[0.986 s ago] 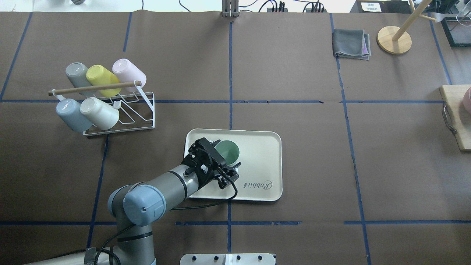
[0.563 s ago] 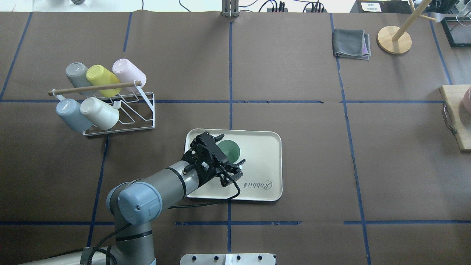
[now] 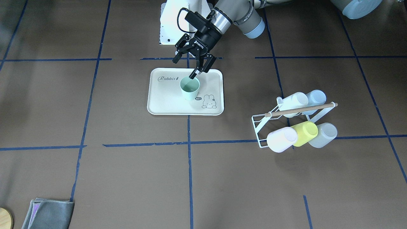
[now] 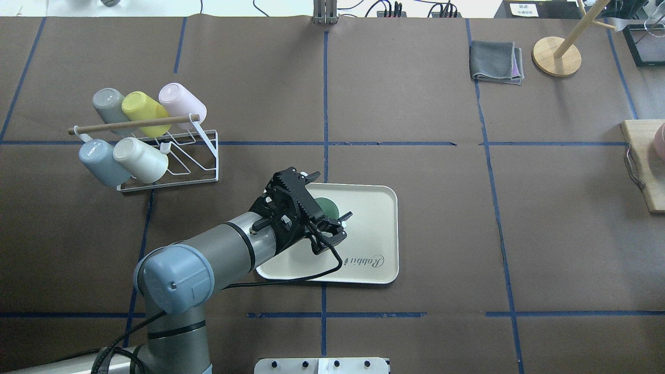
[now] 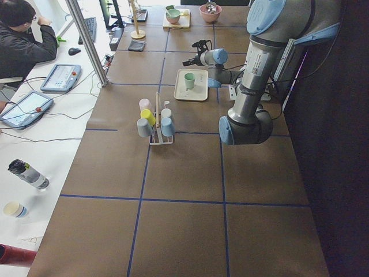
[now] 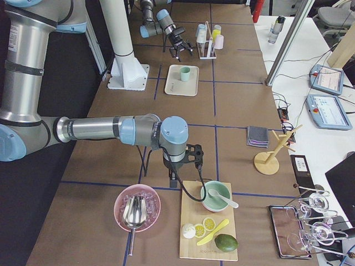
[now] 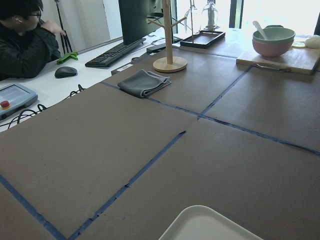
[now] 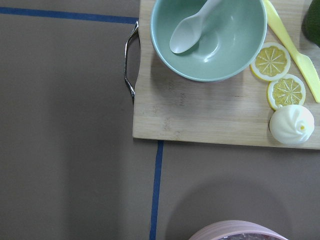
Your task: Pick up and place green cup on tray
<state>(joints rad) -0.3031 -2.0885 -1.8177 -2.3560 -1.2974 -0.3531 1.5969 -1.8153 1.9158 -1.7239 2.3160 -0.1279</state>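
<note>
The green cup (image 3: 189, 88) stands upright on the cream tray (image 3: 165, 100), next to the rabbit drawing. My left gripper (image 3: 184, 67) is open and empty, raised above the cup on the robot's side, with one fingertip (image 3: 192, 75) just over the rim. In the overhead view the left gripper (image 4: 331, 195) hides most of the cup (image 4: 329, 208) on the tray (image 4: 374, 218). The left wrist view shows a tray corner (image 7: 210, 226). My right gripper (image 6: 173, 172) hovers by a cutting board far from the tray; I cannot tell whether it is open or shut.
A white wire rack (image 4: 202, 161) with several cups, among them a yellow-green cup (image 4: 143, 111) and a pale blue cup (image 4: 101, 161), stands left of the tray. A folded grey cloth (image 4: 496, 61) and a wooden stand (image 4: 556, 54) are at the far right. A bowl (image 8: 210, 35) sits on the cutting board (image 8: 200, 112).
My left gripper has risen from the green cup. The cup stays standing on the tray.
</note>
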